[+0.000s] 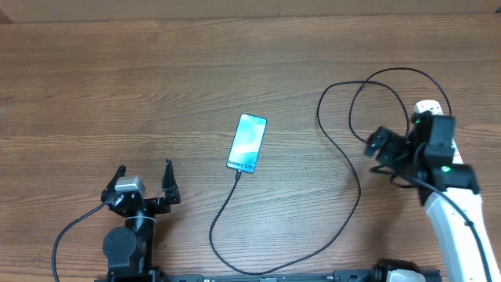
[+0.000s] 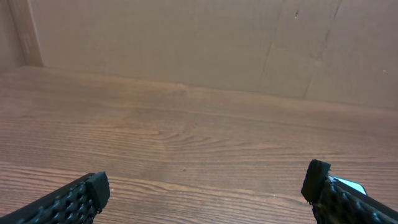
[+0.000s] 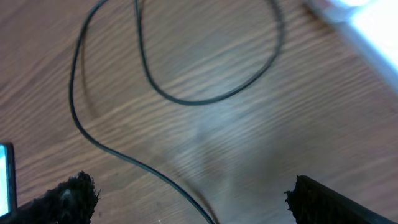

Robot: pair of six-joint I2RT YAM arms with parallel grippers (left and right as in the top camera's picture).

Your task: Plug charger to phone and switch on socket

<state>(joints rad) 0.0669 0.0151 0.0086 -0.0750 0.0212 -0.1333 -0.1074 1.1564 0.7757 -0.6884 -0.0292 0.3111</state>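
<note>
Charger (image 3: 189,102) looks plugged in already: its tip meets the lower edge of the phone (image 1: 246,143), which lies flat between my two grippers. From there the cable loops round to the socket (image 1: 427,106), mostly hidden under my right arm. My left gripper (image 1: 144,176) and right gripper (image 3: 189,196) both stand wide open and empty. The right one hangs over the loops, so reaching for the switch could snag the cable and pull the tip out.
</note>
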